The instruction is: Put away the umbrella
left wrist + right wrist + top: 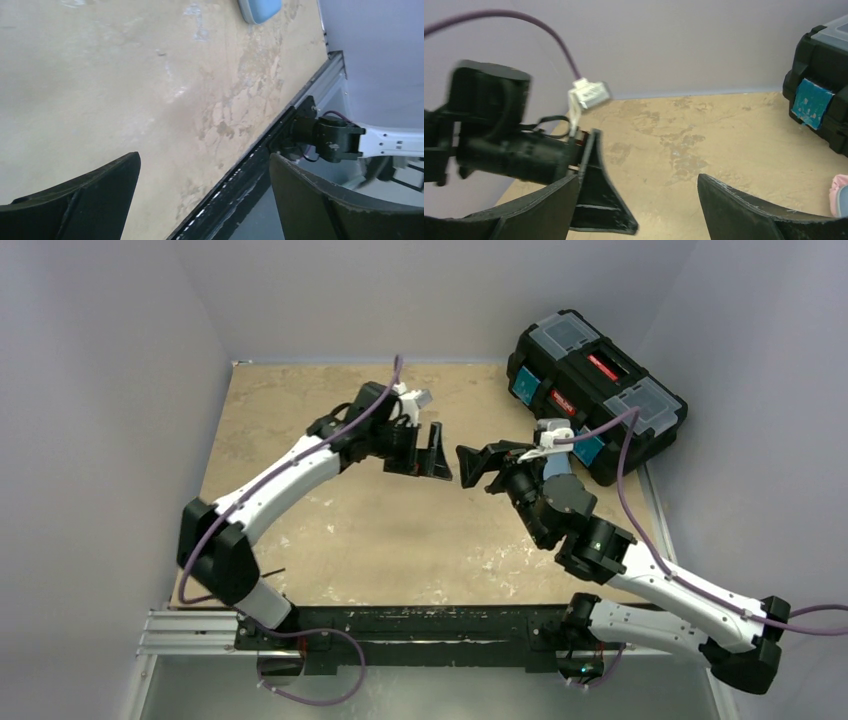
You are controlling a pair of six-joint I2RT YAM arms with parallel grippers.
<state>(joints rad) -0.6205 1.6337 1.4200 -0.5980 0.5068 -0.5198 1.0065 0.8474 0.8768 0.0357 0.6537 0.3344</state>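
A small pale pink edge of the umbrella (840, 196) shows, at the right border of the right wrist view, low on the table. In the top view it is partly hidden under the right arm. My left gripper (433, 450) hangs over the middle of the table, open and empty (204, 156). My right gripper (478, 468) faces it from the right, a small gap away, also open with nothing between its fingers (638, 177). One black fingertip (599, 200) of the left gripper shows in the right wrist view.
A black toolbox (595, 390) with teal latches (811, 102) stands at the back right corner. The umbrella's pale blue rounded part (260, 10) lies on the tan tabletop (330, 530). Grey walls enclose the table. The arm bases sit on the metal rail (400, 625).
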